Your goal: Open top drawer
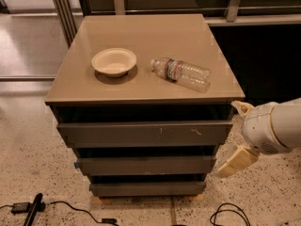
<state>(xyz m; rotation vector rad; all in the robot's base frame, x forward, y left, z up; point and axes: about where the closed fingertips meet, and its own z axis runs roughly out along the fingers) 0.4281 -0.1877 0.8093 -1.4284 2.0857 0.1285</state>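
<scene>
Dark grey front: the top drawer [141, 133] is a wide, flat panel with no handle. It is the tallest and widest of the three fronts.
Marks: small pale scratches lie right of its centre, one near the middle and one further right.
Position: it sits highest in the cabinet, just under the tan top [146, 36], with a dark band of shadow between the two.
Lower fronts: two narrower grey drawers [146, 165] sit below it, each set a little further in than the one above.
On the top: a pale shallow bowl [114, 61] stands left of centre. A clear plastic bottle [181, 73] lies on its side to the bowl's right, apart from it.
Gripper: the gripper [228, 138] is at the cabinet's right side, level with the right end of the top drawer. Its two tan fingers [237, 161] are spread wide, one above the other, and hold nothing. Whether either finger touches the drawer front cannot be told.
Arm: a rounded white arm segment [275, 126] enters from the right edge.
Floor: speckled stone, with black cables [51, 204] in front of the cabinet.
</scene>
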